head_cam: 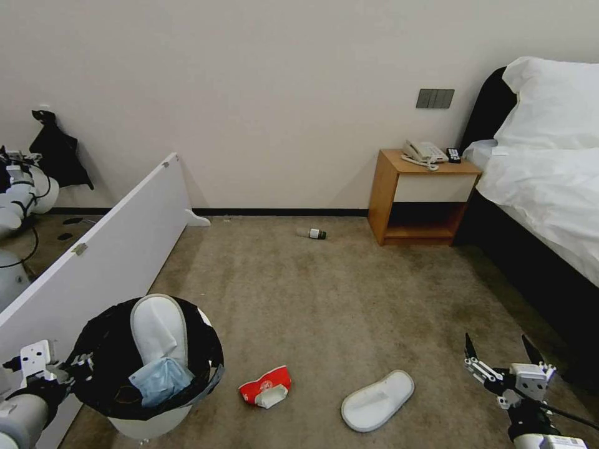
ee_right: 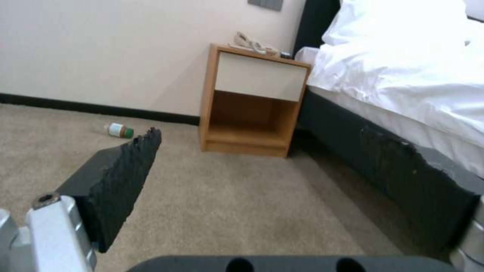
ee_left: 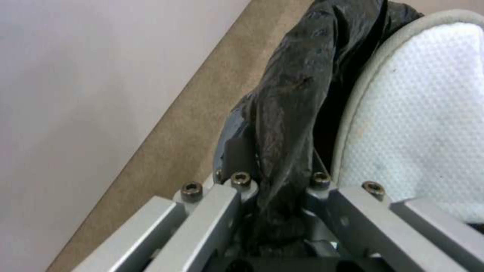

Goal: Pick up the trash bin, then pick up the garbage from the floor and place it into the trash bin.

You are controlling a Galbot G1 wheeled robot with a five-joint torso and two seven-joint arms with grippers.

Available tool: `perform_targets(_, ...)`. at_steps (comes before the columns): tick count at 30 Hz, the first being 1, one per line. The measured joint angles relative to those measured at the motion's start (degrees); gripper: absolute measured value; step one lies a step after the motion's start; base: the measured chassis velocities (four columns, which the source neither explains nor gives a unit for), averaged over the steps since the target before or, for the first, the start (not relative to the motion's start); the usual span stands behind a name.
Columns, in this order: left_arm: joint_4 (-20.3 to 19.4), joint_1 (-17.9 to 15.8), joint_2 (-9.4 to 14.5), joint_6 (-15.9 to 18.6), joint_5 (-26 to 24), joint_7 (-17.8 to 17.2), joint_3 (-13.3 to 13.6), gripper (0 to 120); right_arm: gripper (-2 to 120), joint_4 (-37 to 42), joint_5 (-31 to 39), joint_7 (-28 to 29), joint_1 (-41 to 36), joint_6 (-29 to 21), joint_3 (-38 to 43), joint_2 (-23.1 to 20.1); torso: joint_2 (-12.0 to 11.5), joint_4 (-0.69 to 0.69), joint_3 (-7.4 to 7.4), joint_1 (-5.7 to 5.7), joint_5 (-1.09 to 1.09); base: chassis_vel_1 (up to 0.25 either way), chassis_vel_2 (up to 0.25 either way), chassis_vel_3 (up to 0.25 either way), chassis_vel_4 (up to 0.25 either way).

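Standing at the lower left of the head view, the trash bin (head_cam: 151,365) is a round white plastic bin with a black garbage bag (head_cam: 109,355) folded over its rim. The left gripper (head_cam: 73,365) is at the bin's left edge, and its jaws are pressed on the rim, pinching the black bag between them; in the left wrist view the bag (ee_left: 282,124) runs down into the gap of the jaws. Inside the bin one white slipper (head_cam: 159,327) stands upright, and a light-blue face mask (head_cam: 161,379) lies against it in front.

On the beige carpet floor (head_cam: 324,299), just beside the bin on its right, lies a red-and-white packet (head_cam: 266,386). A second white slipper (head_cam: 377,399) lies flat farther to the right, between the packet and the right gripper (head_cam: 499,352). This gripper hovers above the floor at the lower right, with its jaws spread wide and holding nothing; the second slipper is to its left, apart from it. A small green-capped bottle (head_cam: 317,234) lies on its side well apart, near the wall, left of a wooden nightstand (head_cam: 421,196) next to the bed (head_cam: 549,181).
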Motion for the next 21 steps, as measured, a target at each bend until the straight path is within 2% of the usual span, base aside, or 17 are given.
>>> perform_targets(3, -0.2, 0.1, -0.2, 0.0, 0.1, 0.0, 0.0, 4, 100, -0.3, 0.0, 0.7, 0.2, 0.0, -0.3, -0.2, 0.0, -0.01, 0.0, 0.0, 0.0, -0.017, 0.016, 0.016, -0.016)
perform_targets(6, -0.3, 0.5, -0.7, 0.0, 0.5, -0.1, -0.1, 4, 100, 0.9, 3.7, 4.1, 0.4, -7.4, -2.3, -1.3, 0.0, 0.0, 0.0, -0.01, -0.02, 0.0, 0.0, 0.0, 0.0)
perform_targets(7, -0.3, 0.5, -0.7, 0.0, 0.5, -0.1, -0.1, 4, 100, 0.9, 3.7, 4.1, 0.4, -7.4, -2.3, -1.3, 0.0, 0.0, 0.0, -0.01, -0.02, 0.0, 0.0, 0.0, 0.0)
perform_targets(8, -0.3, 0.6, -0.9, 0.0, 0.6, -0.2, -0.1, 4, 100, 0.8, 6.0, 5.5, 0.6, -10.5, -3.3, -2.2, 0.0, 0.0, 0.0, 0.0, -0.01, 0.0, 0.0, 0.0, 0.0)
perform_targets(9, -0.3, 0.6, -0.9, 0.0, 0.6, -0.2, -0.1, 4, 100, 0.8, 6.0, 5.5, 0.6, -10.5, -3.3, -2.2, 0.0, 0.0, 0.0, 0.0, -0.01, 0.0, 0.0, 0.0, 0.0)
perform_targets(12, -0.5, 0.8, -1.3, 0.0, 0.7, -0.6, -0.1, 4, 100, -0.8, 13.6, 13.0, 2.3, -21.4, -7.9, -4.3, 0.0, 0.0, 0.0, 0.0, 0.0, 0.0, 0.0, 0.0, 0.0)
perform_targets(13, -0.5, 0.8, -1.3, 0.0, 0.7, -0.6, -0.1, 4, 100, -0.8, 13.6, 13.0, 2.3, -21.4, -7.9, -4.3, 0.0, 0.0, 0.0, 0.0, 0.0, 0.0, 0.0, 0.0, 0.0)
perform_targets(16, -0.9, 0.9, -1.6, 0.0, 0.7, -0.8, -0.1, 4, 100, -3.5, 20.1, 15.9, 4.6, -29.1, -11.6, -4.8, 0.0, 0.01, 0.0, 0.0, 0.0, 0.0, 0.0, 0.0, 0.0)
perform_targets(21, -1.1, 0.8, -1.7, 0.0, 0.8, -1.2, 0.1, 4, 100, -7.6, 23.5, 16.2, 7.3, -33.0, -14.2, -4.6, 0.0, 0.0, 0.0, 0.0, -0.01, 0.0, 0.0, 0.0, 0.0)
